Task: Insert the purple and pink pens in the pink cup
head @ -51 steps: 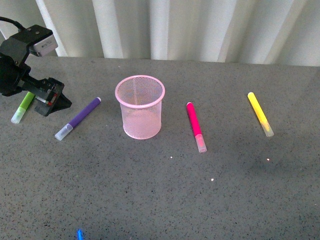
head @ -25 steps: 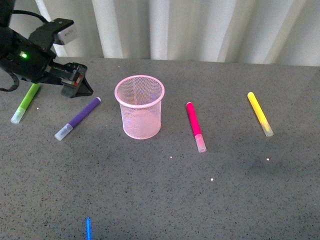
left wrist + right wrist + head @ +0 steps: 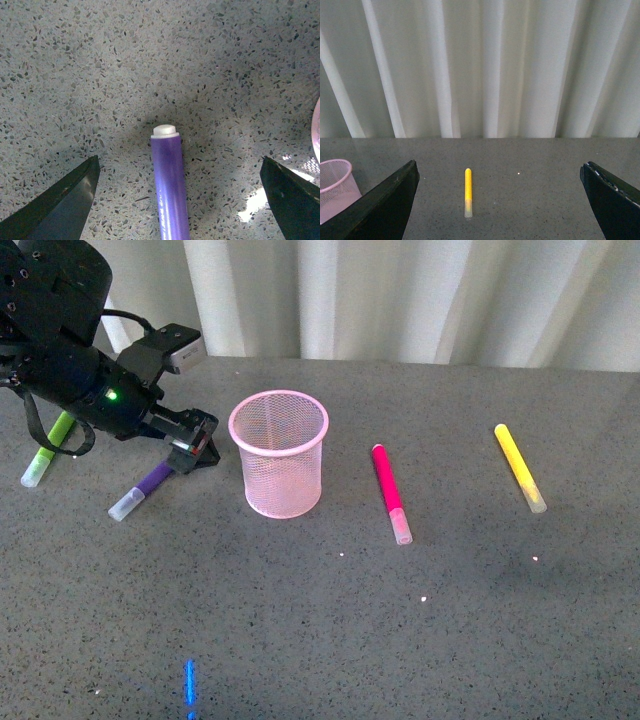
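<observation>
A: Over the deep purple marker with clear cap (image 3: 150,483), just left of the light pink wire-mesh cup (image 3: 285,480), the left gripper (image 3: 197,450) had swung in from beside the lime-green marker (image 3: 40,462).
B: Jaws?
A: Spread wide, straddling its plug end, not touching. It lay flat on the grey speckled table (image 3: 400,620).
B: So a grasp looked next. Pink one?
A: The magenta-pink marker (image 3: 388,485) lay unmoved right of the cup. The right gripper (image 3: 499,200) was spread too, well off.
</observation>
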Controlling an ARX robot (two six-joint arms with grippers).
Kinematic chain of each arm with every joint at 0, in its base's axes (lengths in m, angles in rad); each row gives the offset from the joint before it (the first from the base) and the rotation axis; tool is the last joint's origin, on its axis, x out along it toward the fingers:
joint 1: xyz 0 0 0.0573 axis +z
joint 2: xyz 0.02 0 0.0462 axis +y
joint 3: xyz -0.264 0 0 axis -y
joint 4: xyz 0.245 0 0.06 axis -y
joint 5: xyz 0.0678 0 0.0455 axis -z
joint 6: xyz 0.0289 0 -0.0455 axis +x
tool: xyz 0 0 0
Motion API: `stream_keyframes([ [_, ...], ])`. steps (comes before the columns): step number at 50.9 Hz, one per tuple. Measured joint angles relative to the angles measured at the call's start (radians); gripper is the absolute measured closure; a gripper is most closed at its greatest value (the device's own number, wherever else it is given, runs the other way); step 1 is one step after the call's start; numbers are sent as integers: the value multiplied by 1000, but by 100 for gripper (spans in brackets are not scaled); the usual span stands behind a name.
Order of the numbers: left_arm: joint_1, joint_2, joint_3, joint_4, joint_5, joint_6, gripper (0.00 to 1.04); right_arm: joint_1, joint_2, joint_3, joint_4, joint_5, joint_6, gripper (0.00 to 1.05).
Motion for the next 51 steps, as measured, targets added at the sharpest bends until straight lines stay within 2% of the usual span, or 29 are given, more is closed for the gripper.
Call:
stream_keyframes([
  [29, -6, 68, 86, -23, -49, -11, 7, 0, 0, 0, 0, 0, 0, 7],
  [41, 6, 60, 70, -41, -51, 6, 52, 0, 0, 0, 0, 0, 0, 7],
  [46, 11, 59, 64, -38, -51, 4, 64, 0, 0, 0, 0, 0, 0, 7],
  [51, 12, 57, 54, -27, -53, 0, 85, 0, 0, 0, 0, 0, 0, 7],
])
